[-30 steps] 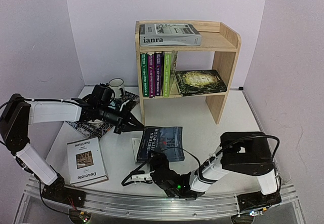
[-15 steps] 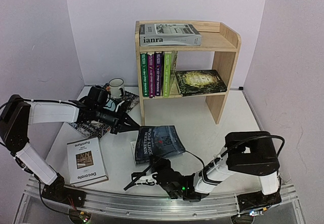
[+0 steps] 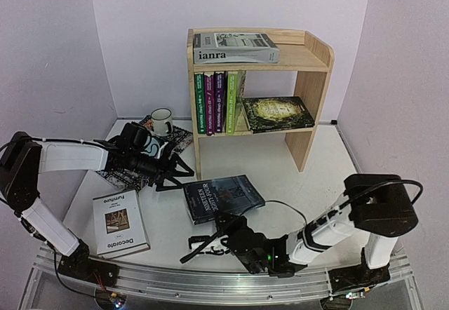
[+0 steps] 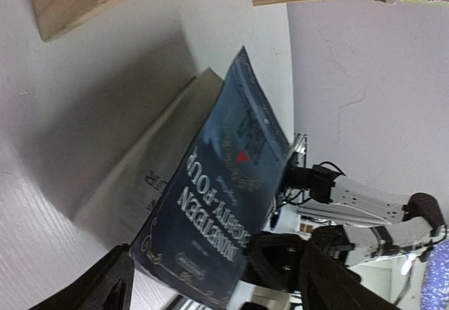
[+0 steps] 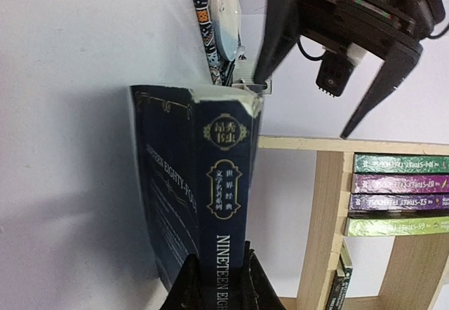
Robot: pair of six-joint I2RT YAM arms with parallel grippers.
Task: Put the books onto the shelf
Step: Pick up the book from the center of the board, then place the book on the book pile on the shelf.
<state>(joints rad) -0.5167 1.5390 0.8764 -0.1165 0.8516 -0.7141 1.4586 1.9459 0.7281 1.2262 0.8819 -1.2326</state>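
Two books lie off the shelf on the table [image 3: 280, 163]: a blue book [image 3: 223, 196] at near centre and a white book [image 3: 121, 222] flat at near left. The left wrist view shows a pale slab [image 4: 140, 177] with lettering under the blue book; whether it is a further book cannot be told. On the shelf [image 3: 319, 78], the lower tier carries a row of upright books [image 3: 217, 103] at its left end and a dark book [image 3: 277, 113] lying flat beside them. The top tier carries a grey book [image 3: 235, 49] lying flat. By judgement, the task is well past halfway, with the table books left to place. The right gripper [image 3: 224, 220] reaches in low from the near edge, forearm almost level with the table, and is pinched narrow on the near end of the blue book's spine. The left gripper [image 3: 177, 175] extends from the left at low height, spread wide and holding nothing, just beside the book's far left corner. Behind it sit a patterned mat [image 3: 119, 177] and a mug [image 3: 162, 120].
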